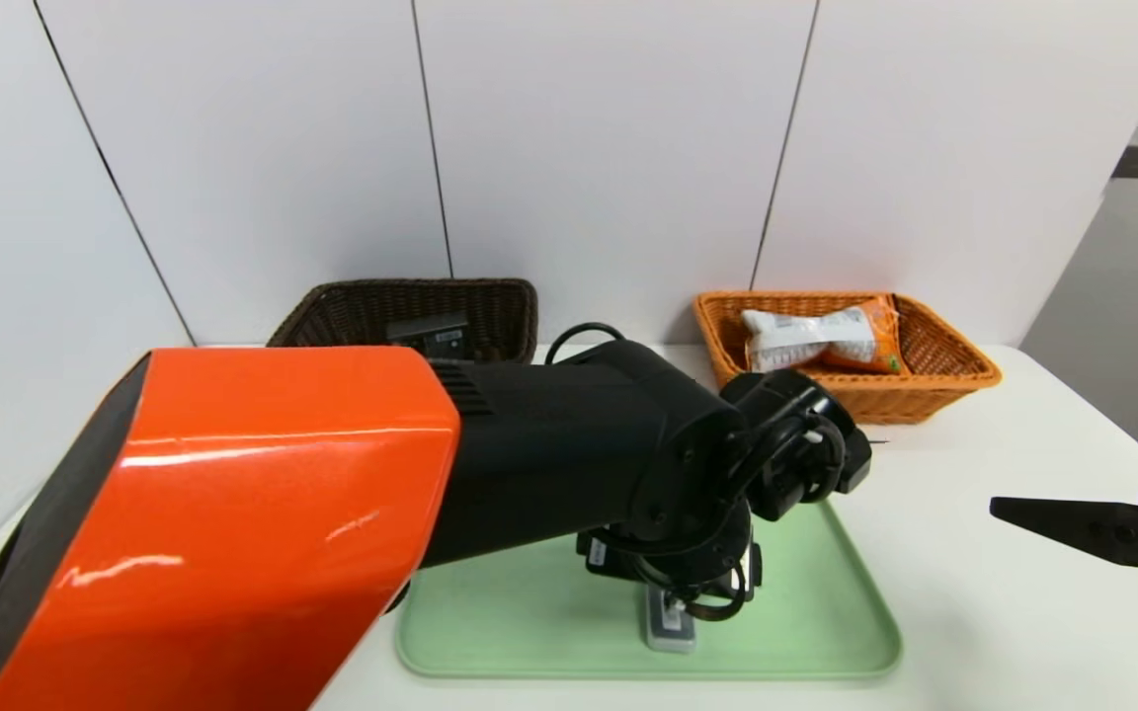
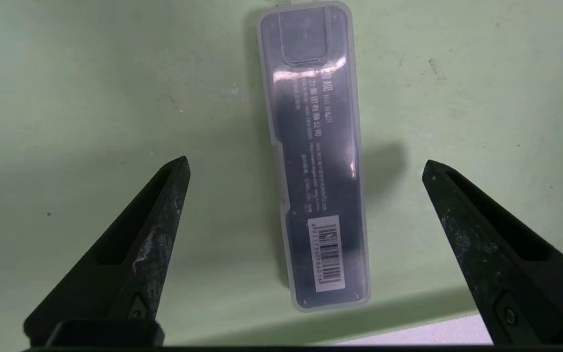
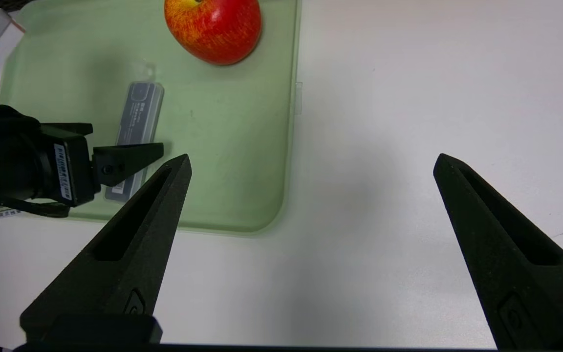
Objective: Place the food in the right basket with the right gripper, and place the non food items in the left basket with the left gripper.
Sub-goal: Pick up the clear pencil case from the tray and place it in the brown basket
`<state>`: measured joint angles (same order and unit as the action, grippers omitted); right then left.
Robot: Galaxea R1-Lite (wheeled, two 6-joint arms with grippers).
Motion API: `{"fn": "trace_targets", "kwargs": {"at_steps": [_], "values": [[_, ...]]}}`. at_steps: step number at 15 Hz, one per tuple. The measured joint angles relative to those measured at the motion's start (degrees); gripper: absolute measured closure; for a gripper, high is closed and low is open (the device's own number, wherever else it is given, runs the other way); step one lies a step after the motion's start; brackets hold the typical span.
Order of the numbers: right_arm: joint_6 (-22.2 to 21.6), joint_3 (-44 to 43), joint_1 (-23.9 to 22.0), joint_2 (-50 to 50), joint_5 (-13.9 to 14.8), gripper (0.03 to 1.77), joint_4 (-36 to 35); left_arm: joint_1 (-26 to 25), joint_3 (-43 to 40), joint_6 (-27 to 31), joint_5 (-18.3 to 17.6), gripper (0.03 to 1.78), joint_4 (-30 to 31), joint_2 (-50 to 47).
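The dark basket (image 1: pixel 411 311) sits at the tabletop's (image 1: pixel 1023 612) rear left, a dark item inside; the left tool (image 2: pixel 303 166) hovers wide open and empty over the grey case (image 2: pixel 315 161) on the green tray (image 1: pixel 826 632); an apple (image 3: pixel 213 27) rests on the tray's far part; a snack packet (image 1: pixel 826 336) lies in the orange basket (image 1: pixel 944 380); the right tool (image 3: pixel 311 161) hangs open, empty, above bare tabletop.

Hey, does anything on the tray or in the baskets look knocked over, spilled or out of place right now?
Nothing stands out. The grey case lies flat on the green tray, the apple sits intact there, and the snack packet rests inside the orange basket.
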<state>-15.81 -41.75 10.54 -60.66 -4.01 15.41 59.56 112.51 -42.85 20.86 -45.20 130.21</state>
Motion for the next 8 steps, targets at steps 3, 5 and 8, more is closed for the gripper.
{"fn": "trace_targets", "kwargs": {"at_steps": [3, 5, 8], "values": [[0.0, 0.1, 0.0, 0.0, 0.0, 0.09, 0.0, 0.0, 0.0, 0.2, 0.1, 0.12, 0.0, 0.6], [0.1, 0.2, 0.1, 0.0, 0.0, 0.09, 0.0, 0.0, 0.1, 0.2, 0.1, 0.12, 0.1, 0.8], [0.1, 0.3, 0.2, 0.0, 0.0, 0.09, 0.0, 0.0, 0.1, 0.3, 0.1, 0.12, 0.2, 1.0]]}}
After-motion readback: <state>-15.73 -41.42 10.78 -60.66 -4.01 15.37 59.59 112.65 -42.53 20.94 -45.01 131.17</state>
